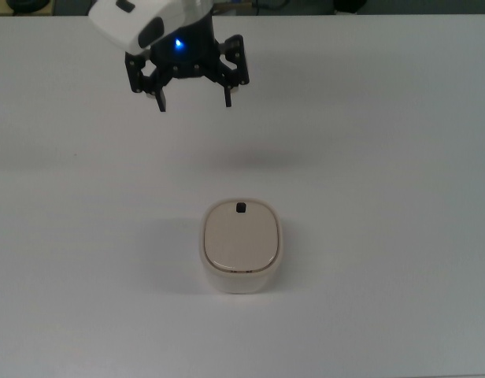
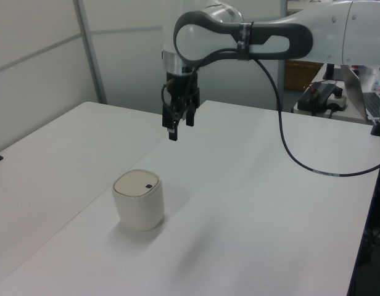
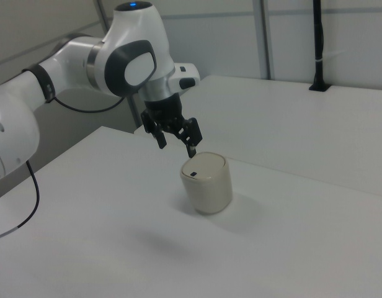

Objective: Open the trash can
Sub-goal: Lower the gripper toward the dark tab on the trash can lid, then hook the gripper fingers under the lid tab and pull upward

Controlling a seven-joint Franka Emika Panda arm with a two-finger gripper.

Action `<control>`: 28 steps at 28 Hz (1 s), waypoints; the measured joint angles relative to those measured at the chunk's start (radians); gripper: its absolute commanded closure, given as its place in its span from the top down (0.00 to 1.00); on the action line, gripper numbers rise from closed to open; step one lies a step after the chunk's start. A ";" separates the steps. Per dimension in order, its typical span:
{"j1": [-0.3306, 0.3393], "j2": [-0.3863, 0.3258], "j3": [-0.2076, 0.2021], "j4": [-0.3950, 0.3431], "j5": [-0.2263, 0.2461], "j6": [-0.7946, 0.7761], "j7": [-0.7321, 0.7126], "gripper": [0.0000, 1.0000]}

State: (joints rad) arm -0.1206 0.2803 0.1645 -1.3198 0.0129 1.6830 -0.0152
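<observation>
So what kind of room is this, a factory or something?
More likely a lab or test room than a factory. A single robot arm hangs over a bare white table holding only a small trash can, with partition walls and a desk of cables and gear behind.

Nothing here carries writing I can read: no label, brand, number or sign shows on anything in the room.
</observation>
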 measured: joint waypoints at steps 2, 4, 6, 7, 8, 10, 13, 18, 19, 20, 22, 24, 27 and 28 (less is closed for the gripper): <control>0.007 0.011 0.000 0.000 0.000 0.018 0.000 0.66; 0.015 0.022 0.000 0.000 -0.002 0.043 0.000 0.51; 0.026 0.035 0.000 -0.002 -0.004 0.065 0.001 0.29; 0.034 0.045 0.000 -0.002 -0.008 0.078 0.006 0.21; 0.039 0.052 0.000 -0.002 -0.013 0.086 0.010 0.14; 0.050 0.069 0.000 -0.003 -0.031 0.114 0.034 0.03; 0.067 0.099 0.000 -0.003 -0.063 0.157 0.072 0.00; 0.090 0.137 0.000 -0.004 -0.092 0.199 0.107 0.00; 0.092 0.142 0.000 -0.004 -0.094 0.203 0.110 0.00; 0.094 0.146 0.000 -0.004 -0.095 0.206 0.112 0.00; 0.096 0.152 0.000 -0.004 -0.097 0.211 0.114 0.00; 0.099 0.156 0.000 -0.004 -0.097 0.221 0.114 0.00; 0.103 0.159 0.000 -0.004 -0.097 0.232 0.115 0.00; 0.104 0.162 0.000 -0.004 -0.097 0.235 0.116 0.00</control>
State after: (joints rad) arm -0.0162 0.4423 0.1645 -1.3236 -0.0842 1.9184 0.1004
